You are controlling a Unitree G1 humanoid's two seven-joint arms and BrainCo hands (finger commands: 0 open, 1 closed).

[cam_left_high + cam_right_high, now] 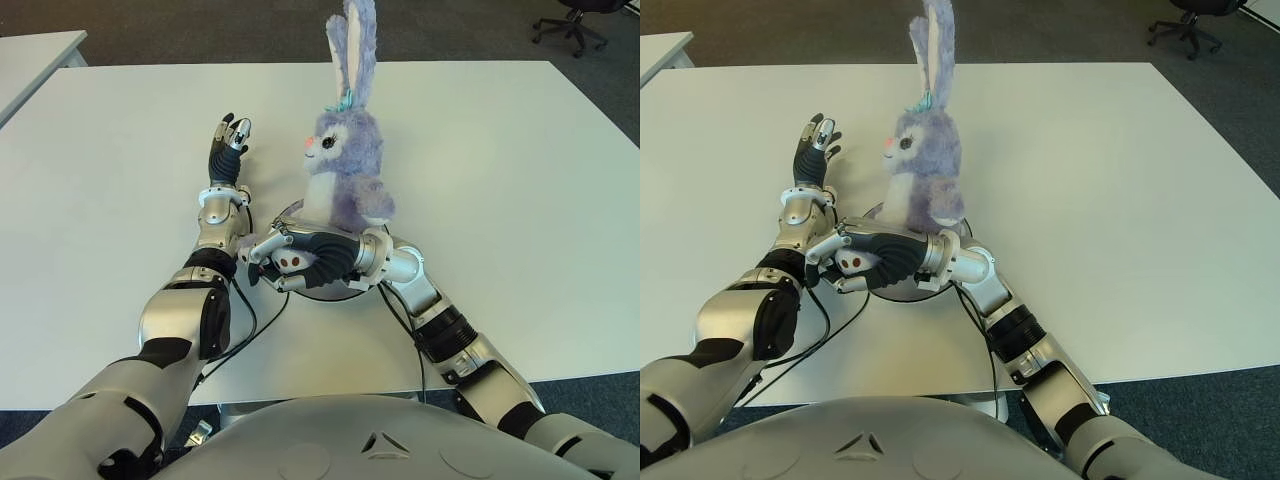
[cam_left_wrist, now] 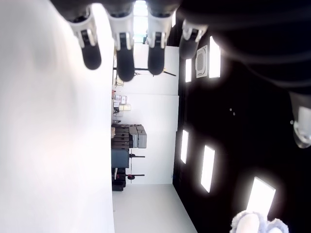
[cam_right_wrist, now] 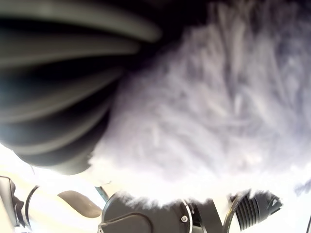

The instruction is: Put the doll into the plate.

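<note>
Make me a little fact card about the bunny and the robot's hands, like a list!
toy: purple bunny doll, sitting upright, ears up
where: on the dark round plate, which sits on the white table
right hand: by the doll's base over the plate, fingers curled; whether it grips the doll cannot be told
left hand: to the doll's left, fingers open, holding nothing
background: office chair beyond the table

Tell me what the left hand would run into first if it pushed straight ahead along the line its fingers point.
Probably nothing. The left hand lies open, fingers pointing toward the table's far edge, with only bare tabletop ahead. The doll sits off to its right, outside that line, though depth is hard to judge.
</note>
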